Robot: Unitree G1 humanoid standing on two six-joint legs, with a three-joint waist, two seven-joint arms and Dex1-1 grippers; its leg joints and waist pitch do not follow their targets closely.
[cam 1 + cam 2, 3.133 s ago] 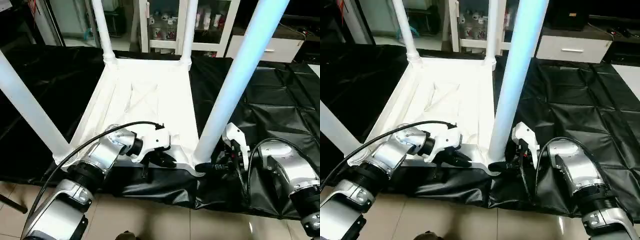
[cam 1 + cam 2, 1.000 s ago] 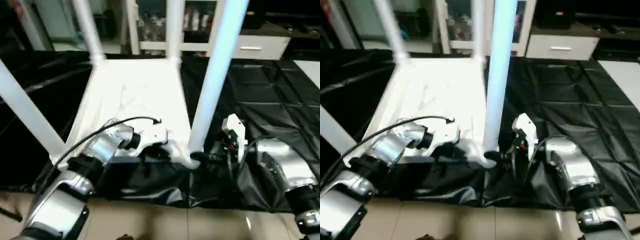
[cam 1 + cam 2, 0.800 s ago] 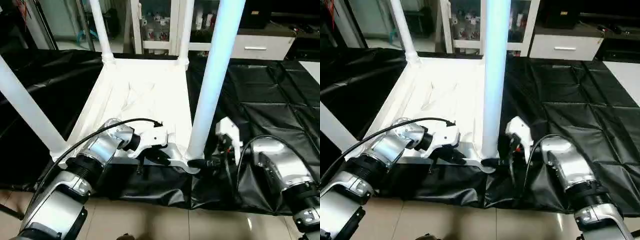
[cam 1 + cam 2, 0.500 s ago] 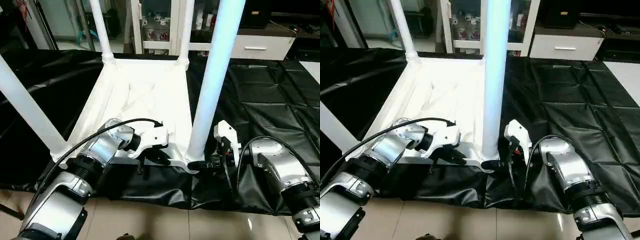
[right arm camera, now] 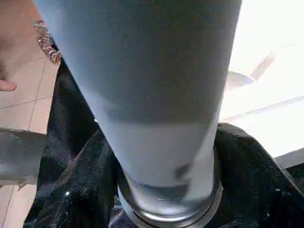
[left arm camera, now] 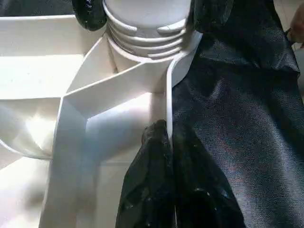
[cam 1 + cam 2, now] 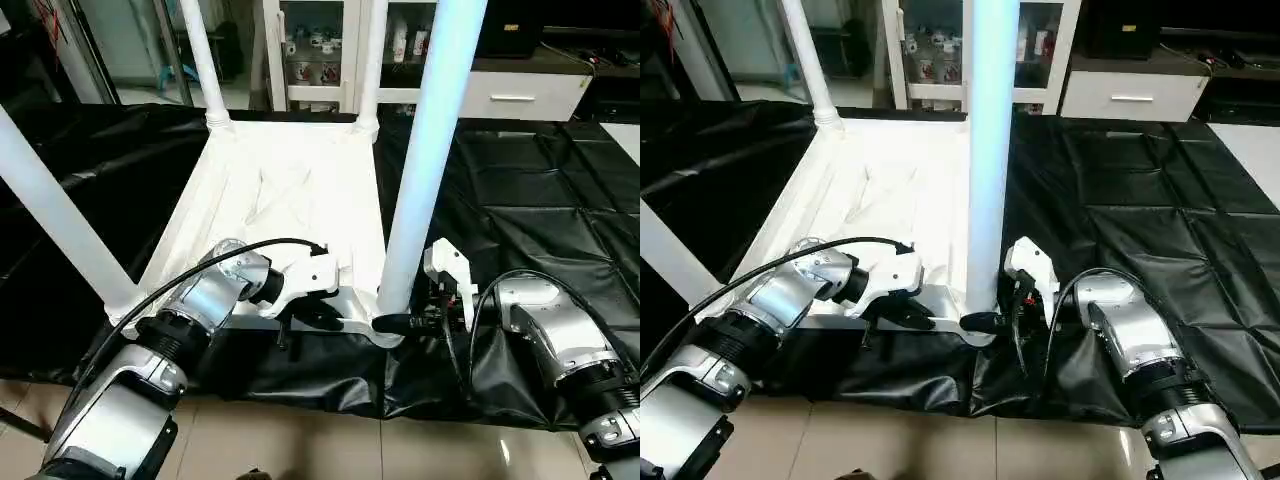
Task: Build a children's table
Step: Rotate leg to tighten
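The children's table lay upside down on the black-draped worktop, its ribbed underside facing up and all four legs standing in the corner sockets. Two legs rose at the far corners, the far left leg and the far right leg. The near left leg leaned out toward the left, and the near right leg stood tall at the near right corner, close to the worktop's near edge.

The left pincer sat at the near rim of the table top, just left of the near right corner socket. In the left wrist view its black fingers were clenched together on the thin white rim, with the black cloth bunched right beside them.

The right pincer reached in from the right, low at the base of the near right leg. One black finger lay against the socket at the leg's foot. In the right wrist view the leg stood between that pincer's fingers, down to its ringed collar, with black cloth crumpled around it. Whether the fingers were actually pressing on the leg or only flanking it could not be told.

Beyond the worktop stood a white glass-fronted cabinet and a low white drawer unit. The tiled floor showed below the near edge.
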